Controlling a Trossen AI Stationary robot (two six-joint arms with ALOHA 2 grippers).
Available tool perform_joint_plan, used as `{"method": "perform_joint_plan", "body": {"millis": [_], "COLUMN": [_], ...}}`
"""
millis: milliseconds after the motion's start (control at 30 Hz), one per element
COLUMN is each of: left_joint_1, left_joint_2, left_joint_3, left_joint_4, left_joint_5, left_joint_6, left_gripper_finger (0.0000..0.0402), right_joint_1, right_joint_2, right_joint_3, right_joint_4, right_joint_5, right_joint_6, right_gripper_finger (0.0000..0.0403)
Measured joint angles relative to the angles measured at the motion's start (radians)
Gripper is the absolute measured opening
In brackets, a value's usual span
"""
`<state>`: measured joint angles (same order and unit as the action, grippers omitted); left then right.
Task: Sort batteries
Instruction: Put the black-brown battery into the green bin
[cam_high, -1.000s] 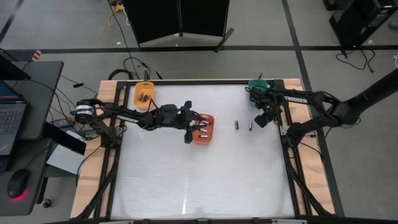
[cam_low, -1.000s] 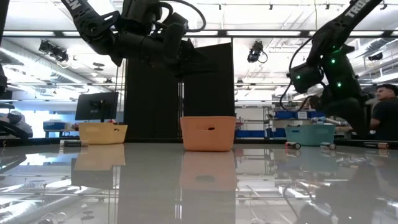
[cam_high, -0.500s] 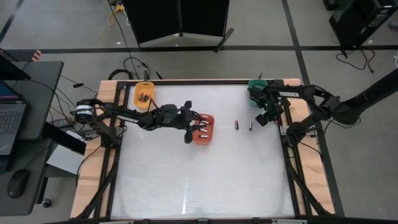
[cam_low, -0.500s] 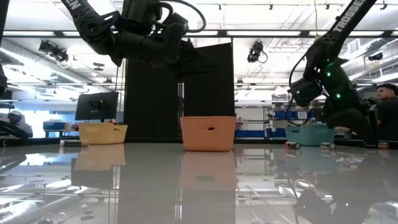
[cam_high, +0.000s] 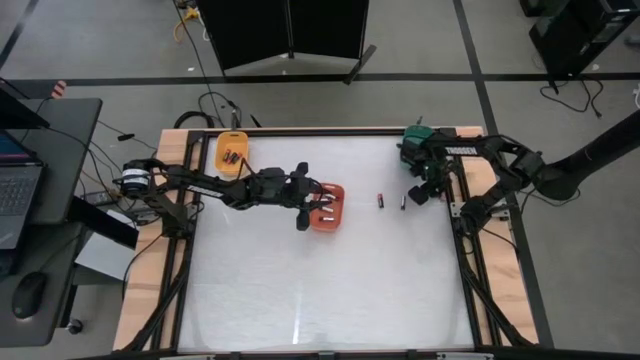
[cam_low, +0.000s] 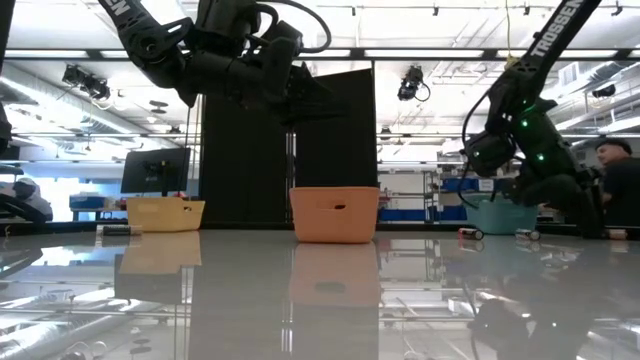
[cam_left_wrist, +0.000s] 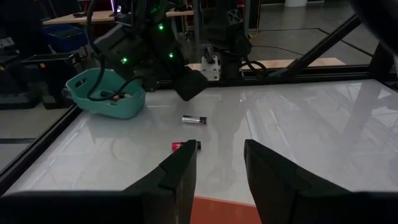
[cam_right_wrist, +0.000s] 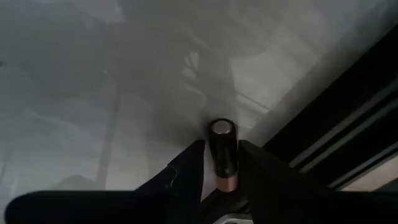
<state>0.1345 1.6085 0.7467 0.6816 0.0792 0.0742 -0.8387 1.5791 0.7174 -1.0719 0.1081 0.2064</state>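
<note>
two arms over the white table, one battery about to be pinched, two cells loose.

the table (cam_high: 320, 290) carries three trays: the red-orange tray (cam_high: 327, 207) near the centre, the orange tray (cam_high: 232, 151) at its 10 o'clock with dark cells inside, the teal tray (cam_high: 412, 137) off at 2 o'clock by the far right corner. the left gripper (cam_high: 306, 205) hovers over the red-orange tray's 9 o'clock rim, fingers (cam_left_wrist: 180, 177) parted with nothing between them. the right gripper (cam_high: 419, 193) hangs at 6 o'clock of the teal tray, its jaws closing on a dark battery (cam_right_wrist: 223, 154) with a copper end. two loose batteries (cam_high: 381, 200) (cam_high: 403, 203) lie side by side on the bare table at 3 o'clock of the red-orange tray; more cells rest inside that tray.
</note>
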Motion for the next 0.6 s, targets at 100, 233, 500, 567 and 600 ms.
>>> {"method": "perform_joint_plan", "body": {"millis": [100, 233, 500, 567, 600], "left_joint_1": [0.0, 0.0, 0.0, 0.0, 0.0], "left_joint_2": [0.0, 0.0, 0.0, 0.0, 0.0], "left_joint_3": [0.0, 0.0, 0.0, 0.0, 0.0], "left_joint_4": [0.001, 0.006, 0.006, 0.006, 0.006], "left_joint_5": [0.0, 0.0, 0.0, 0.0, 0.0], "left_joint_6": [0.0, 0.0, 0.0, 0.0, 0.0], "left_gripper_finger": [0.0143, 0.0143, 0.0143, 0.0143, 0.0143], "right_joint_1": [0.015, 0.038, 0.098, 0.117, 0.128], "right_joint_2": [0.0, -0.001, -0.001, -0.001, -0.002], "right_joint_3": [0.0, 0.0, 0.033, 0.045, 0.053], "right_joint_4": [0.002, 0.002, -0.005, -0.013, -0.014], "right_joint_5": [-0.005, -0.009, -0.016, -0.021, -0.032], "right_joint_6": [-0.003, -0.004, -0.057, -0.072, -0.075], "right_gripper_finger": [0.0095, 0.0071, 0.006, 0.0059, 0.0058]}}
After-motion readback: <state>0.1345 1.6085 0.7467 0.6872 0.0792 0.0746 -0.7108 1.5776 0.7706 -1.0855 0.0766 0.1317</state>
